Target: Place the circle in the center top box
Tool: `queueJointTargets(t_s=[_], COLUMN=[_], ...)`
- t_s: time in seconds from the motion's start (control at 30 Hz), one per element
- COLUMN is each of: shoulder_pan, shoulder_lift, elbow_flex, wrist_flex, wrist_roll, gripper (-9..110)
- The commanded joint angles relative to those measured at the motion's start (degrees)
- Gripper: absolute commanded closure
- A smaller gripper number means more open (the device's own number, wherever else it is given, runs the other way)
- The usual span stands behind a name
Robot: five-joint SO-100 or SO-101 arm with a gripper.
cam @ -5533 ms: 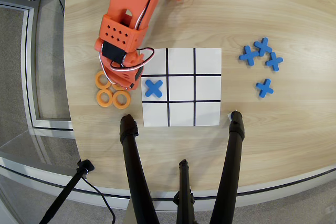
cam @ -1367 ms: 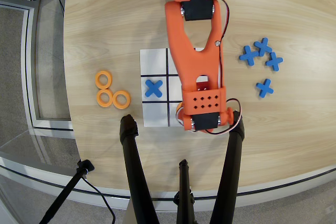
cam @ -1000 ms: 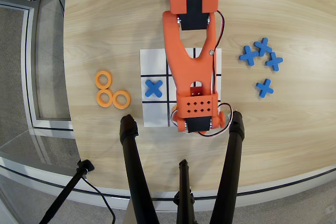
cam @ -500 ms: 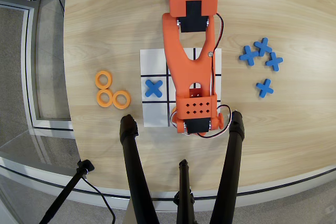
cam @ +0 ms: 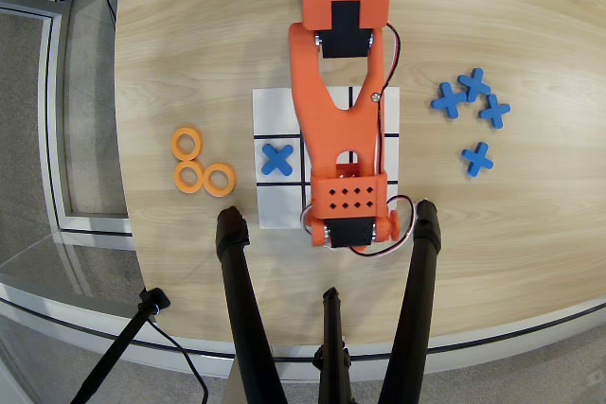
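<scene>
Left of the white board [cam: 275,106] I see three flat orange rings [cam: 187,144] clustered, touching, on the wooden table [cam: 492,224]. My orange arm [cam: 339,111] covers the gripper; jaw state I can't tell.

A pale wood-grain surface [cam: 511,234] with a smooth, satin finish carries a flat white board [cam: 275,111] that looks like matt paper or card, ruled in black. The arm [cam: 336,111] is matt orange plastic, one housing perforated with small holes. Three orange rings [cam: 187,144] near the surface's left edge and the blue crosses [cam: 478,158] towards its right edge look like matt moulded plastic
</scene>
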Motion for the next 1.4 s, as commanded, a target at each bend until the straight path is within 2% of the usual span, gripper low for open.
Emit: queueJointTargets(t_s=[0.0, 0.17, 0.33, 0.6, 0.83, 1.3, 1.37], shoulder_pan=[0.79, 1.05, 0.62, -1.14, -2.72, -0.88, -0.53], shoulder_lift=[7.56, 20.48, 37.35, 69.26, 97.56, 135.88, 139.48], elbow_flex=[-2.11, 6.06, 25.84, 69.08, 96.86, 130.87, 131.66], wrist_flex=[4.83, 9.93, 9.84, -5.54, -10.72, -10.11, -5.89], wrist_roll=[-0.97, -1.41, -4.04, -9.84, -16.08, -23.12, -23.91], gripper=[86, 86, 86, 86, 86, 86, 92])
